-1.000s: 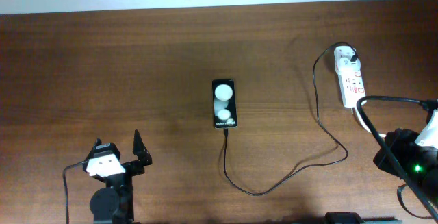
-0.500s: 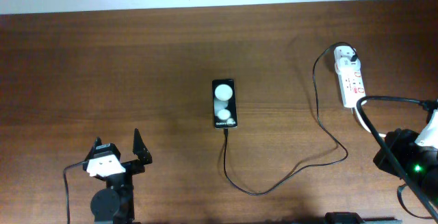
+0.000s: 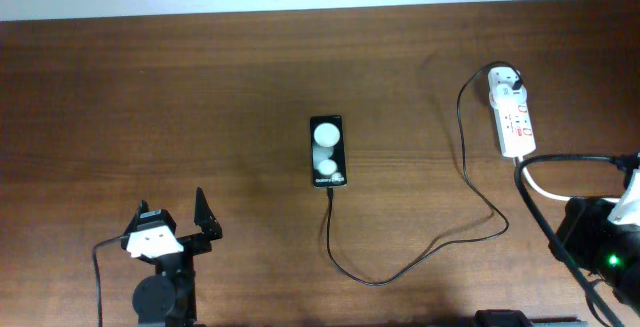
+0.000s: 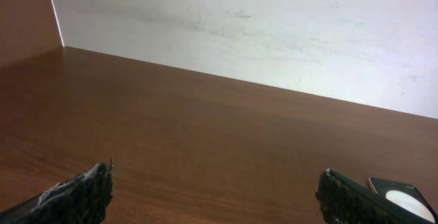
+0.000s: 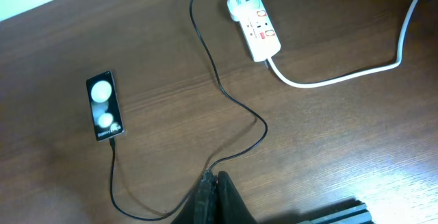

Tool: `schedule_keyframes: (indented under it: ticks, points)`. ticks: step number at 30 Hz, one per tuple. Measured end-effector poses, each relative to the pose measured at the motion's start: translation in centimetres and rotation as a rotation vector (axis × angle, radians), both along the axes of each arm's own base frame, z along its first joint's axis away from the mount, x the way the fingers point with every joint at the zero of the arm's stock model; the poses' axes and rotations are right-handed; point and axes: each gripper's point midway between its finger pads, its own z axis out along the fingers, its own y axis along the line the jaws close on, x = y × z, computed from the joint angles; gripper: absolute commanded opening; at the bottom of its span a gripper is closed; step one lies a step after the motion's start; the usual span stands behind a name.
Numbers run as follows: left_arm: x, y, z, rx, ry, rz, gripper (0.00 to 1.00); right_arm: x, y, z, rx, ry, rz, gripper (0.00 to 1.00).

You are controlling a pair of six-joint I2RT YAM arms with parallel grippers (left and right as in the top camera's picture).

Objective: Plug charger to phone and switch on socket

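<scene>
The black phone (image 3: 327,152) lies flat mid-table, with two white round patches. It also shows in the right wrist view (image 5: 105,106) and at the left wrist view's lower right edge (image 4: 404,198). The charger's thin black cable (image 3: 464,157) runs from the phone's near end in a loop to the white adapter head (image 3: 507,77), which sits in the white socket strip (image 3: 514,119). The right wrist view shows the cable (image 5: 217,83) and socket (image 5: 254,27). My left gripper (image 3: 172,212) is open and empty at the front left. My right gripper (image 5: 213,179) is shut and empty, high above the cable.
The socket's thick white cord (image 5: 342,79) runs off to the right. My right arm (image 3: 600,245) with its thick black cable sits at the front right corner. A white wall (image 4: 274,25) stands behind the table's far edge.
My right arm has shifted slightly toward the front right, and its black cable loop has dropped away from the socket's near end. The left arm, phone and charger have not moved.
</scene>
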Motion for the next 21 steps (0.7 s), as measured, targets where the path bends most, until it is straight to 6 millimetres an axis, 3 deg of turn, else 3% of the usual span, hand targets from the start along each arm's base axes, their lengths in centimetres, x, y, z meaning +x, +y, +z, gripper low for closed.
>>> schedule_keyframes:
  ticks: [5, 7, 8, 9, 21]
  points:
    - [0.00, 0.00, 0.00, 0.065, 0.010, -0.004, 0.99, -0.18, 0.01, 0.09, -0.008, -0.006, 0.009, 0.05]
    - [0.00, 0.00, 0.00, 0.138, 0.022, -0.009, 0.99, -0.18, 0.01, 0.09, -0.011, -0.005, 0.012, 0.12]
    - [0.00, 0.00, 0.01, 0.161, 0.025, -0.010, 0.99, -0.18, 0.01, 0.09, -0.011, -0.005, 0.012, 0.34]
    - [0.00, -0.01, 0.01, 0.178, 0.028, -0.012, 0.99, -0.18, 0.02, 0.09, -0.011, -0.005, 0.014, 1.00]
    - [0.01, -0.05, 0.01, 0.203, 0.032, -0.016, 0.99, -0.17, 0.07, 0.09, -0.011, -0.005, 0.017, 0.99]
